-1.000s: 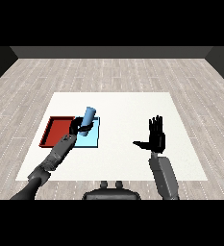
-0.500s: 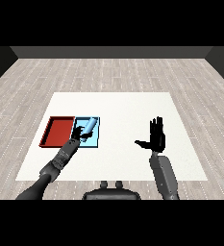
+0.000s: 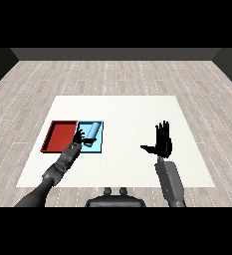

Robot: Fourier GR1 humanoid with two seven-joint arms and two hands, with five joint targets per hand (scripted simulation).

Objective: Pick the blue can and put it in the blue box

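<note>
The blue can (image 3: 91, 131) lies on its side inside the light blue tray (image 3: 99, 147), at the table's left. My left hand (image 3: 79, 137) hovers at the tray's left edge, right beside the can, with its fingers spread and off the can. The red tray (image 3: 59, 137) lies directly left of the blue one. My right hand (image 3: 163, 142) is raised over the right part of the table, palm open, fingers straight up, holding nothing.
The white table (image 3: 127, 114) sits on a grey plank floor. Both trays are near the table's left front; my left forearm (image 3: 58, 169) reaches over the table's front edge toward them.
The can went from upright in my left hand above the trays to lying in the blue tray. My left hand has let go and opened. The right hand stayed put.
</note>
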